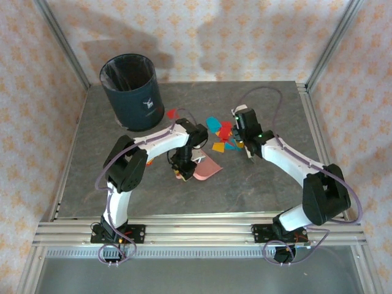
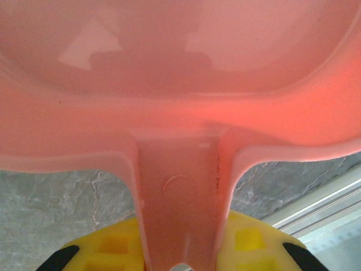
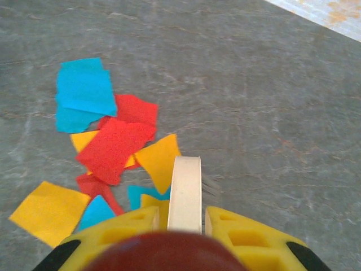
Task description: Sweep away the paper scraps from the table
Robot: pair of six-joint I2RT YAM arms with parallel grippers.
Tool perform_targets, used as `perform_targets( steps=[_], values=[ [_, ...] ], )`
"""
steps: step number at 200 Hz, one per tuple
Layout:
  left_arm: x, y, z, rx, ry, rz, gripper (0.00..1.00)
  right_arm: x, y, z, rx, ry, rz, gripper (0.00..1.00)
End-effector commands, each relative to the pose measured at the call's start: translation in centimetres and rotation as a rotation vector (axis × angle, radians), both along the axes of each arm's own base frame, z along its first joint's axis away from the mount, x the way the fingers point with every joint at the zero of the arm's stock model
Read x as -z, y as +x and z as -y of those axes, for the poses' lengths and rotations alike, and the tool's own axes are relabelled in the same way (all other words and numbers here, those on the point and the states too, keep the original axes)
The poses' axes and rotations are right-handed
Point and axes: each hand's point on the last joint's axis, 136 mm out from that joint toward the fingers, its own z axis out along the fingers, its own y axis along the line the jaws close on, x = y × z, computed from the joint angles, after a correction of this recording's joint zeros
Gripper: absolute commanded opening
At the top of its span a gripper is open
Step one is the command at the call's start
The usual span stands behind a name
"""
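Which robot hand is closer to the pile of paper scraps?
Right. The right gripper, holding a brush, is beside the paper scraps; the left gripper, holding the dustpan, is farther, on their other side.

From here I read the pink dustpan [image 2: 180, 73] as smooth, glossy plastic, the paper scraps [image 3: 115, 147] as thin matt paper, the surface [image 3: 254, 84] as matt, stone-veined grey, and its rails [image 1: 196, 229] as silvery metal.

I am noting a dark bin [image 1: 128, 92] standing far left, a pink dustpan [image 1: 207, 169] lying near centre, and a cream handle [image 3: 185, 192] pointing forward.
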Motion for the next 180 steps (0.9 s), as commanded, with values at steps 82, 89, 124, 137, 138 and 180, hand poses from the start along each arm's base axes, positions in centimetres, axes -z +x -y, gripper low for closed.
perform_targets(
  steps=[82,89,124,137,138,180],
  values=[
    [-0.1,1.8,1.6,0.076,0.013,-0.026,0.00,-0.6,-2.8,-7.1,-0.269,0.161,-0.073,0.00],
    [0.0,1.9,1.7,0.078,0.014,-0.029,0.00,-0.7,-3.0,-7.4,-0.278,0.174,-0.077,0.00],
    [0.0,2.3,2.0,0.086,0.010,-0.029,0.00,-1.5,-4.1,-9.0,-0.331,0.252,-0.099,0.00],
    [0.0,2.2,2.1,0.088,0.005,-0.034,0.00,-1.8,-4.5,-9.4,-0.346,0.283,-0.106,0.00],
    [0.0,2.2,2.1,0.088,0.005,-0.034,0.00,-1.9,-4.6,-9.5,-0.347,0.285,-0.106,0.00],
    [-0.2,2.3,2.3,0.085,-0.007,-0.019,0.00,-3.5,-5.5,-9.6,-0.356,0.329,-0.098,0.00]
  ],
)
